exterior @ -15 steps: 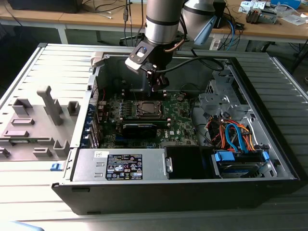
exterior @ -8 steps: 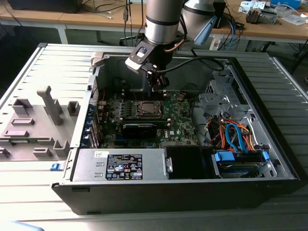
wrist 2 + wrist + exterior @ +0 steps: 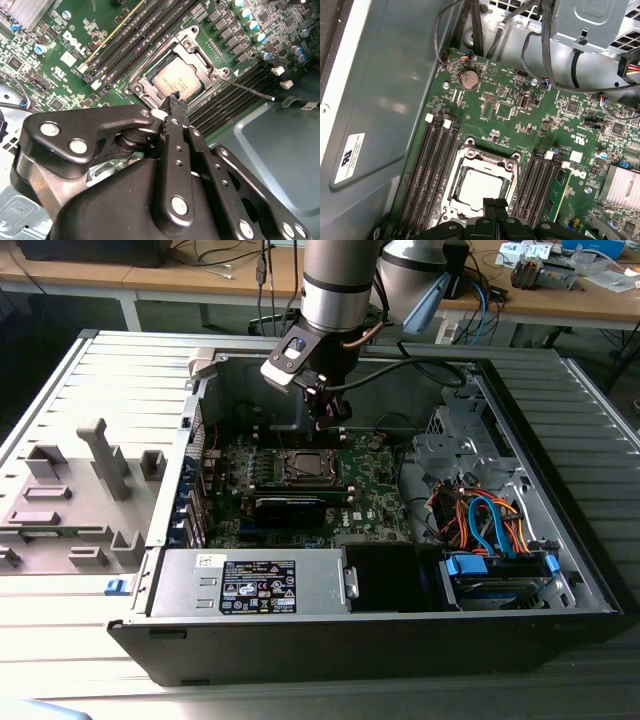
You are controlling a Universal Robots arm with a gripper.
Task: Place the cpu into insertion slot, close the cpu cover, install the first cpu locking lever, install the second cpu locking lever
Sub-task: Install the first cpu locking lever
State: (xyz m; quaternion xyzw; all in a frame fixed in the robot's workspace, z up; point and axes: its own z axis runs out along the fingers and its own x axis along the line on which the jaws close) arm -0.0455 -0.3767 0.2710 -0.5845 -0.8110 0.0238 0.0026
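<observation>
The gripper (image 3: 175, 96), fingers pressed together and empty, is hovering by the cpu cover (image 3: 196, 51), probably needing square, gentle pressure.

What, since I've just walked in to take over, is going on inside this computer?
The arm's gripper, shut, hangs just over the edge of the insertion slot on the motherboard. The cpu sits in it with the cpu cover down around it. One thin locking lever sticks out unlatched.
</observation>
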